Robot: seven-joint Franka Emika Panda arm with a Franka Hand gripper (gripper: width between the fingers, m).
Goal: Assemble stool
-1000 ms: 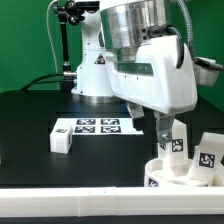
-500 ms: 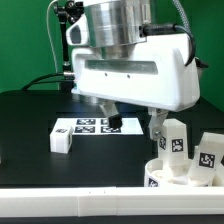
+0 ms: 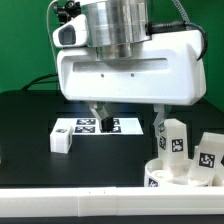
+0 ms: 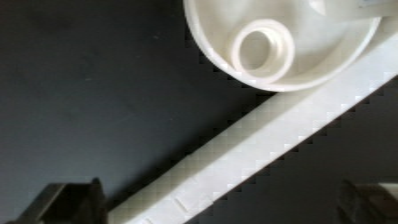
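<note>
The white round seat disc (image 3: 170,176) lies at the exterior view's lower right. One tagged white leg (image 3: 176,138) stands upright on it, and a second tagged leg (image 3: 210,153) leans at its right side. A third leg (image 3: 62,140) lies loose on the black table at the left. My gripper (image 3: 129,124) hangs open and empty above the table, left of the seat, with one finger (image 3: 160,127) close beside the upright leg. In the wrist view the seat (image 4: 329,55) with a ring recess (image 4: 267,48) shows beyond the open gripper (image 4: 222,205).
The marker board (image 3: 84,126) lies on the table behind the gripper. The white rail (image 3: 90,202) runs along the table's front edge and crosses the wrist view (image 4: 249,150) diagonally. The robot base (image 3: 88,75) stands at the back.
The gripper has turned about its axis and shifted toward the exterior view's left, away from the upright leg on the seat. The legs and seat have not moved.
</note>
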